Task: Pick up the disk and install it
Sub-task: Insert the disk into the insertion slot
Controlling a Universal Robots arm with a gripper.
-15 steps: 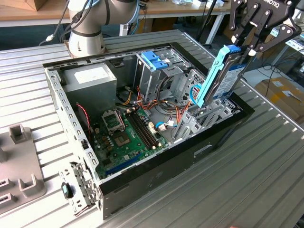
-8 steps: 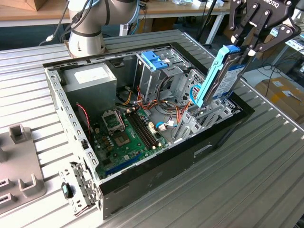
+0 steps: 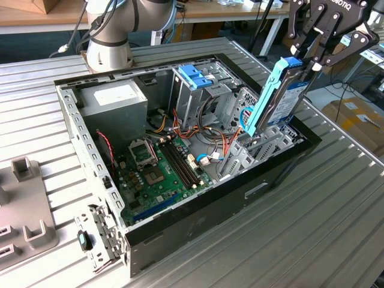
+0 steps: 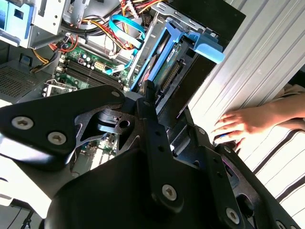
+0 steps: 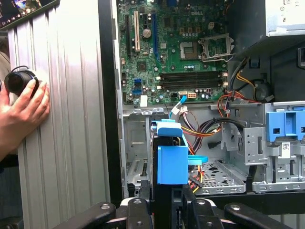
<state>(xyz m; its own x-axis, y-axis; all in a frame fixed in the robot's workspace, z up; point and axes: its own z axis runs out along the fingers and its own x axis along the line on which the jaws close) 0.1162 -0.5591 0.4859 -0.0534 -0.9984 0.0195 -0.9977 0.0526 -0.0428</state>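
A: Big things first pls. Where is everything?
B: Ribbed tabletop, and on it an open PC case w/ the side off. The disk stands tilted at the case corner on the exterior view's right. Its lower end is still above the drive bay, its upper end above the rim.
A: Gripper?
B: The gripper is clamped on the disk's upper end. So pick-up looks complete. I judge the step in hand is the install, disk not yet in the bay.
A: What does the seating call for?
B: In my opinion: rails lined up w/ the bay guides, a push along the disk's own axis, no twist. The cables are near.
A: Diff. between views?
B: The exterior view gives the tilt. Both wrist views give a person's hand on the tabletop beside the case. In the first wrist view it touches a small black round thing.
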